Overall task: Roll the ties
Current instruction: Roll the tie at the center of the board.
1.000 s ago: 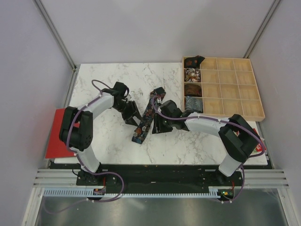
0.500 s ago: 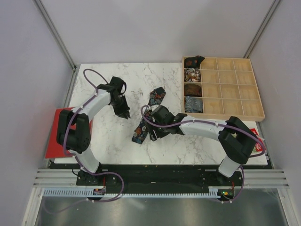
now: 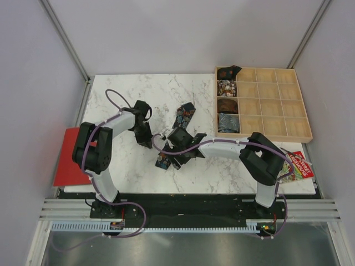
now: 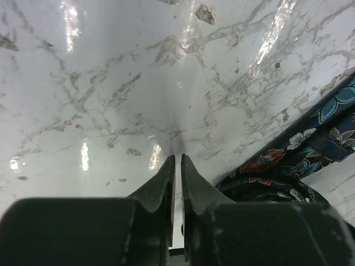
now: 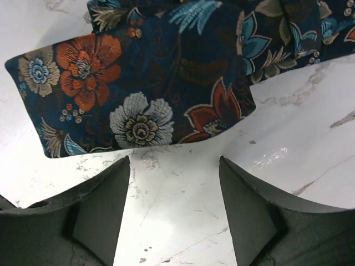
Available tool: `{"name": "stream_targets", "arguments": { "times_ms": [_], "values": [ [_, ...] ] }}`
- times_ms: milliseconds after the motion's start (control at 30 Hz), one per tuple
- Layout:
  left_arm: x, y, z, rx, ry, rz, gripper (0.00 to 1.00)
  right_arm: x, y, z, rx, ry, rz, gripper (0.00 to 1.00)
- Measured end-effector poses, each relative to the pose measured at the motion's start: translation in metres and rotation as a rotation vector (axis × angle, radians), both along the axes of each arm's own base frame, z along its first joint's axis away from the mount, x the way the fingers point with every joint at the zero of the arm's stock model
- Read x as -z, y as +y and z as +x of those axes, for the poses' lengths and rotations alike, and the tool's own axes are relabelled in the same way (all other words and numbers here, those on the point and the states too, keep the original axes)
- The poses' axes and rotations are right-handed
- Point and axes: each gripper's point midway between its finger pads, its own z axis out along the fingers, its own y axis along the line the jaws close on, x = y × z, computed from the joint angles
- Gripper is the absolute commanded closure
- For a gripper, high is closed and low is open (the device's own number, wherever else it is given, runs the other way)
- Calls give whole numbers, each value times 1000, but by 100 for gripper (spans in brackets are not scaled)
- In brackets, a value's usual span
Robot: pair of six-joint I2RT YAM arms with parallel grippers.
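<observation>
Floral tie [image 3: 184, 114]: mid-table, long and loose, not yet rolled. Right gripper [image 5: 173, 162]: jaws apart, empty, just short of its end. Left gripper [image 4: 177, 159]: closed on nothing, beside it. Wooden tray [image 3: 277, 105]: left column holds rolled ties [image 3: 227, 122].

A dark floral tie [image 3: 184, 114] lies diagonally on the table [image 3: 122, 94]. The right pincer [image 3: 176, 157] is over its near end, the left pincer [image 3: 145, 142] near, to its left. Rolled ties [image 3: 228, 122] fill the wooden tray's [image 3: 272, 105] left column.
</observation>
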Motion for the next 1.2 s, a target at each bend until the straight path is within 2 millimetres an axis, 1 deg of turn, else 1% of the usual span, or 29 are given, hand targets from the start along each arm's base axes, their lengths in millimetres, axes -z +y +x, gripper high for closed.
{"name": "stream_targets", "arguments": {
  "times_ms": [100, 300, 367, 467, 567, 667, 767, 900, 1100, 1200],
  "values": [
    [6, -9, -2, 19, -11, -33, 88, 1, 2, 1, -28, -10, -5, 27],
    [7, -18, -3, 35, -31, -78, 88, 2, 7, 4, -77, -36, 8, 27],
    [7, -25, -6, 46, -43, -104, 88, 2, 10, 5, -96, -47, 22, 28],
    [6, -42, -14, 70, -44, -163, 89, 2, 17, 7, -124, -70, 63, 29],
    [6, -61, -29, 97, -17, -229, 89, 1, 25, 8, -151, -83, 103, 29],
    [6, -73, -41, 107, 11, -275, 89, 1, 31, 8, -175, -87, 126, 29],
    [6, -77, -46, 100, 31, -300, 89, 2, 33, 8, -186, -88, 133, 29],
    [6, -78, -47, 90, 39, -307, 89, 2, 34, 8, -197, -90, 134, 29],
    [4, -74, -48, 81, 52, -280, 89, 1, 34, 8, -198, -93, 132, 27],
    [2, -72, -49, 77, 62, -257, 89, 0, 30, 8, -183, -95, 117, 25]
  ]
}}
